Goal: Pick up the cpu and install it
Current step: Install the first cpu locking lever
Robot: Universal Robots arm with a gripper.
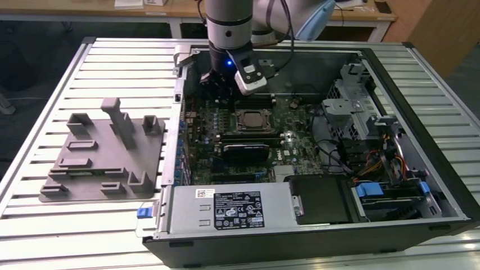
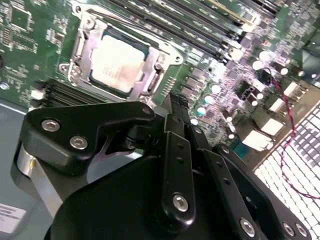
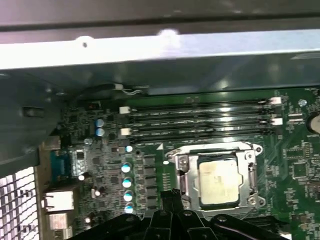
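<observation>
- We've got the cpu [image 2: 120, 62] sitting flat inside its metal-framed socket [image 2: 80, 47] on the green motherboard [image 2: 30, 30].
- Our gripper [image 2: 176, 100] hangs just beside that socket, fingers pinched together, gripping nothing.
- All this sits inside the open computer case [image 1: 315, 64].

The cpu [image 1: 251, 120] is a small, flat, square chip with a pale silvery metal top plate. In the exterior view it sits a little above the middle of the frame, inside the open computer case [image 1: 420, 169]. It lies level, top plate facing up, seated in the square metal-framed socket [image 1: 234, 112] on the green motherboard [image 1: 296, 138]. In both wrist views the cpu [image 2: 119, 64] [image 3: 218, 181] shows bright, with rounded corners, its edges parallel to the surrounding socket frame.
</observation>
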